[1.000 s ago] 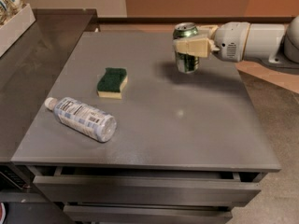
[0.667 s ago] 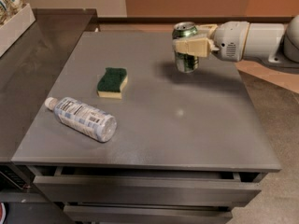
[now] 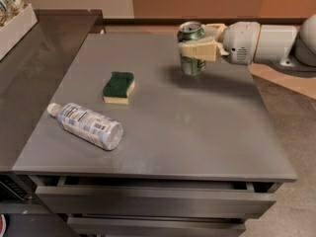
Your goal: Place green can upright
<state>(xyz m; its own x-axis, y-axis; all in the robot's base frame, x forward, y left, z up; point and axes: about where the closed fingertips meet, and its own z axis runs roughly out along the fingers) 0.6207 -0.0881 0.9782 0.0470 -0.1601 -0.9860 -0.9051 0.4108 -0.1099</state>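
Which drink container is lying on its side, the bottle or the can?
The clear bottle, flat at the front left of the table. The green can is upright at the far right, with the gripper jaws closed around it.

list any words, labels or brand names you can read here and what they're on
Nothing here can be read for certain.
White label on the bottle: dark print, too blurred to read.
Pale markings on the green can, which the gripper grips over the far right of the table: unreadable.
The sponge: no text.
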